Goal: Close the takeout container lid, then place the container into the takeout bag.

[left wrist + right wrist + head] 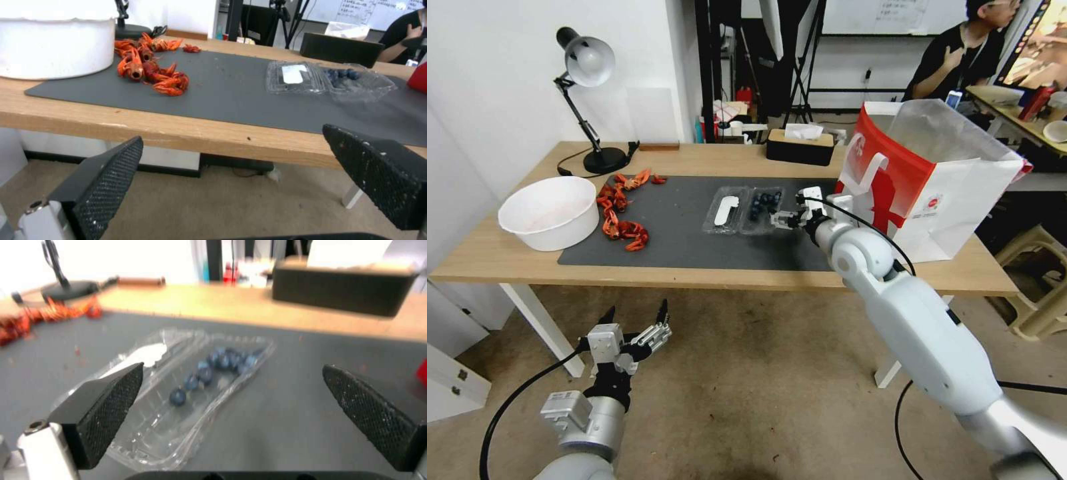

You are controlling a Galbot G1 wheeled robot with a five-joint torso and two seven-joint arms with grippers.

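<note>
**Lid open, box not yet bagged**

Blueberries sit in the takeout container (764, 208), which lies spread flat on the dark mat (680, 230) with the lid (725, 210) folded out beside the berry tray, label up. Neither step of the task looks done: the lid is unclosed and the box is on the table. The right gripper (782, 219) hovers just beside the tray's near edge, fingers spread wide and holding nothing. The takeout bag (934, 180) stands upright and open-mouthed on the table's right end, near the box. The left gripper (635, 319) hangs low in front of the table, also spread and empty.
</note>
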